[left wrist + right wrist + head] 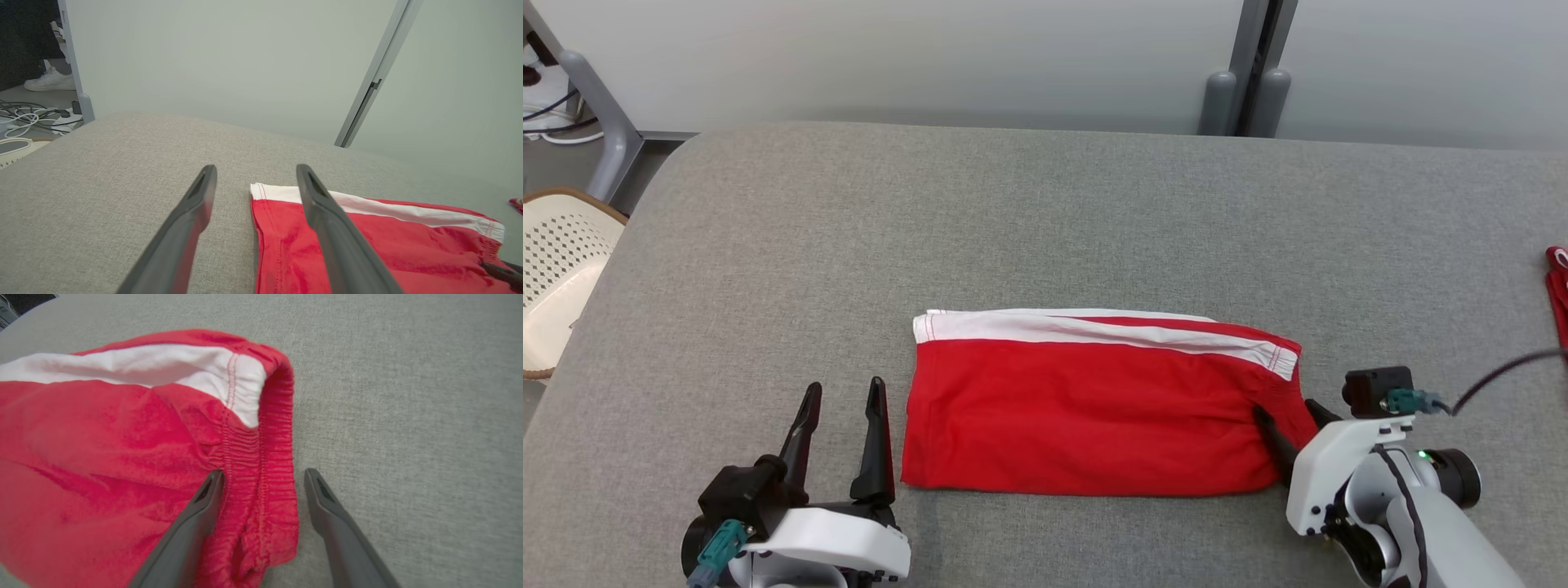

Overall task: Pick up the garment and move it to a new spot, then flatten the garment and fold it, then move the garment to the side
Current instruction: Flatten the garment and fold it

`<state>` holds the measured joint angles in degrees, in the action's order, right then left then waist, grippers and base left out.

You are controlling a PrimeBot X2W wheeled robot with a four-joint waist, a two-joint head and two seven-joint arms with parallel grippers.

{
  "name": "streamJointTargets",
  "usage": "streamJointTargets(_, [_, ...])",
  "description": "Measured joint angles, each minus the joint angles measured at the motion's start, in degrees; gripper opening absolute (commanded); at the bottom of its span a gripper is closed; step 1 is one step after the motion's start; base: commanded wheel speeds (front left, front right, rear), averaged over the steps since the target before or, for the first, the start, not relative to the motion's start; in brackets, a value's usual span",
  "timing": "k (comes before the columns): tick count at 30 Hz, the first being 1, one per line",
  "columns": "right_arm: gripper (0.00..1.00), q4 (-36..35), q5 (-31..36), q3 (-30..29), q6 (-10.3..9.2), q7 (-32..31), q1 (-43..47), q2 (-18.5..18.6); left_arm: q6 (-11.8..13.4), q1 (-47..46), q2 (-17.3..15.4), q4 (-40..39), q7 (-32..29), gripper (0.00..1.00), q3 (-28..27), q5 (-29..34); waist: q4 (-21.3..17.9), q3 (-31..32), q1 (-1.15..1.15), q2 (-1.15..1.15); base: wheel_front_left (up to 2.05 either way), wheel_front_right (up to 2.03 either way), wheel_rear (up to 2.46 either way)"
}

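Note:
The garment (1094,408) is a pair of red shorts with a white band along its far edge, lying folded flat near the front of the grey table (1045,212). My left gripper (844,386) stands open just left of the garment's left edge, holding nothing. In the left wrist view the left gripper (255,169) has its right finger crossing over the garment (408,245). My right gripper (1286,410) is open at the garment's right end. In the right wrist view the right gripper (264,473) straddles the ribbed waistband (269,457), one finger lying over the garment (102,457) and the other over bare table.
Another red item (1558,286) lies at the table's right edge. A pale perforated basket (556,269) stands off the table's left side. Grey posts (1245,98) rise behind the far edge. A person's white shoe (51,79) and floor cables (24,114) are at the far left.

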<state>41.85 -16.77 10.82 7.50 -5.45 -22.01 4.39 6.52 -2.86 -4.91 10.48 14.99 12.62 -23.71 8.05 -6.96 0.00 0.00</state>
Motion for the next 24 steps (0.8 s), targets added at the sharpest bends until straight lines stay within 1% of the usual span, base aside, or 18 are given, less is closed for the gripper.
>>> streamJointTargets(5, [0.99,0.7,-3.5,4.1,-0.01,-5.3,-2.7,2.1,-0.9,-0.3,0.7,0.7,0.0,1.0,-0.5,0.5,0.2,-0.1,0.0,0.0,0.0,0.0,0.0])
streamJointTargets(6, [0.68,0.8,-4.2,4.9,-0.01,-6.3,-3.2,2.6,-1.0,-0.4,0.8,0.8,0.0,1.0,-0.5,0.5,0.3,-0.1,0.0,0.0,0.0,0.0,0.0])
streamJointTargets(7, [0.49,0.8,-5.0,5.5,0.0,-7.4,-3.7,2.9,-1.0,-0.4,1.0,0.9,0.0,1.0,-0.6,0.6,0.3,-0.1,0.0,0.0,0.0,0.0,0.0])
streamJointTargets(9, [0.41,0.9,-7.1,6.8,0.0,-9.7,-4.7,3.4,-1.4,-0.6,1.2,1.2,0.0,1.0,-0.8,0.8,0.5,-0.2,0.0,0.0,0.0,0.0,0.0])
streamJointTargets(11, [0.26,0.9,-9.0,8.1,0.0,-12.0,-5.7,3.8,-1.6,-0.8,1.5,1.4,0.0,1.0,-1.1,1.0,0.6,-0.3,0.0,0.0,0.0,0.0,0.0])
streamJointTargets(12, [0.15,1.0,-10.2,8.6,0.0,-13.1,-6.2,4.0,-1.7,-0.9,1.5,1.5,0.0,1.0,-1.2,1.0,0.6,-0.4,0.0,0.0,0.0,0.0,0.0])
streamJointTargets(13, [0.0,1.1,-11.4,8.9,0.0,-14.2,-6.7,4.2,-1.9,-1.0,1.5,1.6,0.0,1.0,-1.3,1.0,0.7,-0.5,0.0,0.0,0.0,0.0,0.0])
streamJointTargets(17, [0.0,1.9,-14.0,10.3,0.01,-16.2,-8.7,5.4,-2.4,-1.4,1.8,2.0,0.0,1.0,-1.5,1.1,1.0,-1.1,0.0,0.0,0.0,0.0,0.0])
streamJointTargets(24, [0.0,1.5,-18.0,12.9,0.0,-16.7,-10.9,7.4,-2.7,-1.7,1.9,2.5,0.0,1.0,-1.7,1.5,1.0,-1.6,0.0,0.0,0.0,0.0,0.0])
